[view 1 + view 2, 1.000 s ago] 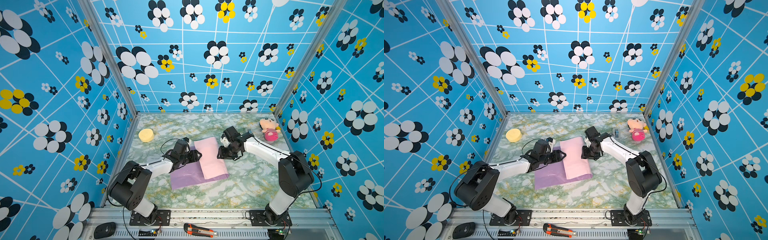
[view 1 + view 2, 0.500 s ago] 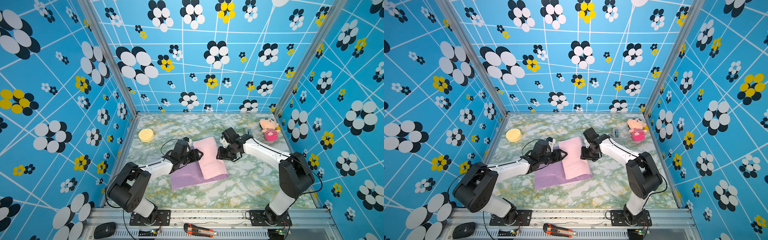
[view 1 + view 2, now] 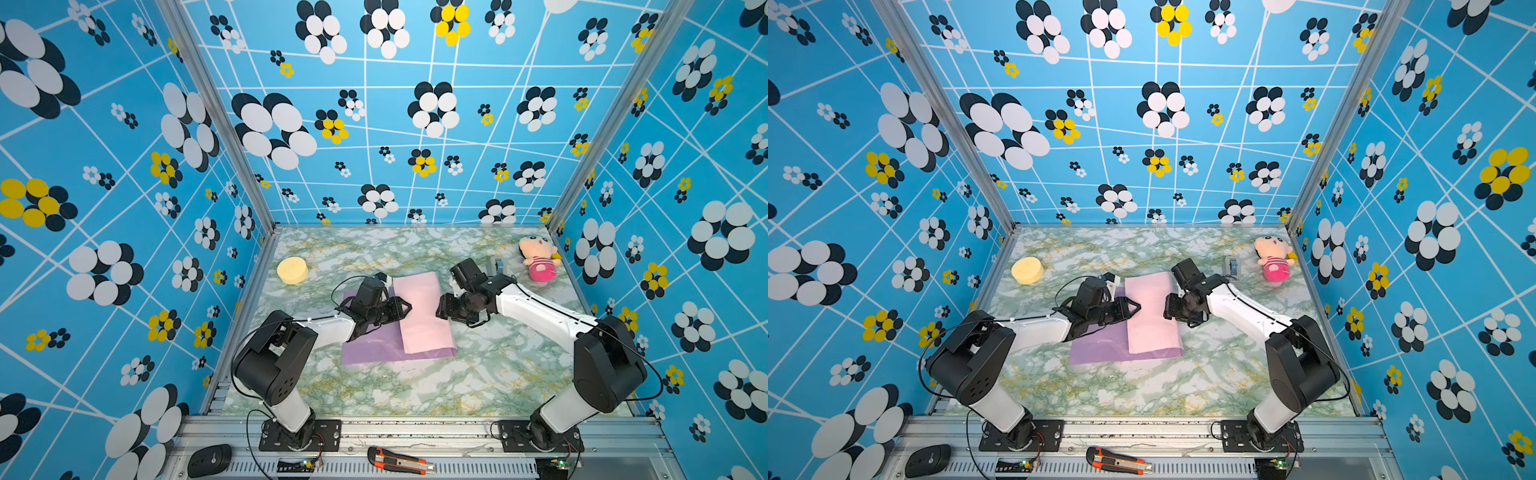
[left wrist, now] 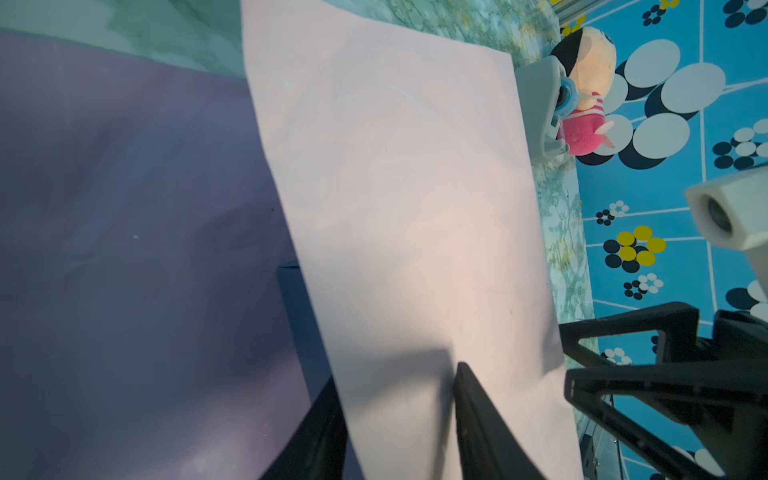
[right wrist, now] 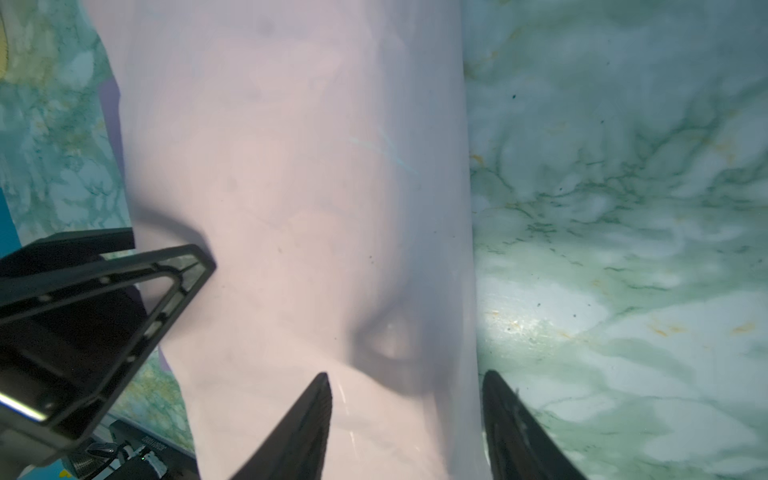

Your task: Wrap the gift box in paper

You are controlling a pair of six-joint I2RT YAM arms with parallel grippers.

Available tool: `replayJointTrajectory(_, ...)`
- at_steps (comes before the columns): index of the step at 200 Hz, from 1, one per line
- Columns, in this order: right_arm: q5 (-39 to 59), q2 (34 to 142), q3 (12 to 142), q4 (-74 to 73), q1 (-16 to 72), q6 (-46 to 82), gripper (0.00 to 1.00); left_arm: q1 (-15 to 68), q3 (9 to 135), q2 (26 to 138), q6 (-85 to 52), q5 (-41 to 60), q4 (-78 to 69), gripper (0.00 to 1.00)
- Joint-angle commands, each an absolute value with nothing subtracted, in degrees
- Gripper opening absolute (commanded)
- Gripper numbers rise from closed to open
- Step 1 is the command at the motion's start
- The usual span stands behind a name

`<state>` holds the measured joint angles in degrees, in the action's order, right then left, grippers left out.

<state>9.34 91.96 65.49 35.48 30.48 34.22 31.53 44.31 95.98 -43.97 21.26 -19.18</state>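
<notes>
Where the green-veined, marble-patterned tabletop spreads widest, the large thin creased sheet of paper lies near its middle. Its lilac side is flat, and a smooth pale pink flap is folded over its right half. The flap's long axis runs front to back, leaning slightly left at the rear. Beneath that flap's edge, only a sliver of the dark navy cardboard gift box shows. The left gripper stands with jaws apart, the flap's edge between them. The right gripper is spread astride the opposite edge. A round yellow sponge, a pink plush doll and a grey tape dispenser sit near the back.
</notes>
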Motion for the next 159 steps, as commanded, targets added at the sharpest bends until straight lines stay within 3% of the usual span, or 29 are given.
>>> replayJointTrajectory(1, 10.3, 92.4, 68.2, 38.4, 28.6, 30.5, 0.61, 31.2, 47.3, 98.9, -40.1, 22.2, -13.7, 0.39)
replayJointTrajectory(53, 12.2, 98.9, 71.4, 38.3, 28.5, 29.7, 0.60, 30.4, 50.0, 98.3, -39.6, 24.0, -12.2, 0.42)
replayJointTrajectory(75, 7.9, 99.4, 71.2, 38.9, 28.6, 30.5, 0.55, 29.5, 50.3, 96.8, -39.6, 24.2, -11.6, 0.56)
replayJointTrajectory(108, 5.9, 99.0, 70.0, 37.8, 28.5, 32.8, 0.51, 25.8, 48.9, 91.6, -40.0, 23.6, -9.7, 0.64)
replayJointTrajectory(159, 5.9, 97.6, 67.3, 34.5, 29.3, 35.8, 0.50, 17.6, 42.6, 77.8, -44.3, 14.0, 11.3, 0.72)
